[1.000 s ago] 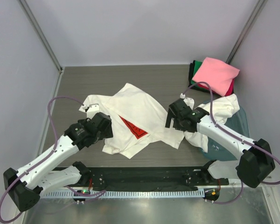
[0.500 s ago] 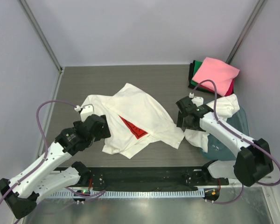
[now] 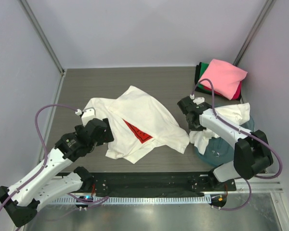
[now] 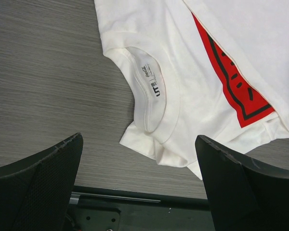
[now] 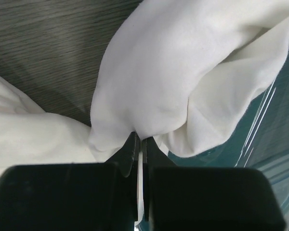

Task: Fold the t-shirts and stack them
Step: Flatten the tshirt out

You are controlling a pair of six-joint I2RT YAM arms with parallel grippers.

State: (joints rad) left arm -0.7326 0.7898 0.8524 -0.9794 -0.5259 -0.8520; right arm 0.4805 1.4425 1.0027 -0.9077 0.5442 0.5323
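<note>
The right gripper (image 5: 137, 144) pinches just a thin fold of the soft white t-shirt (image 5: 173, 72) hanging out of the shiny teal tub (image 3: 216, 151) on the right, so the floppy cloth may slip free or drag the tub. The left gripper (image 4: 138, 144) is wide open, holding nothing, over the collar (image 4: 151, 91) of the crumpled cream t-shirt (image 3: 144, 113) in the middle.

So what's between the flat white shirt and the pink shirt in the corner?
Mostly bare grey table, as the top view shows, between the flat white shirt and the pink shirt. A purple cable loops over it.
</note>
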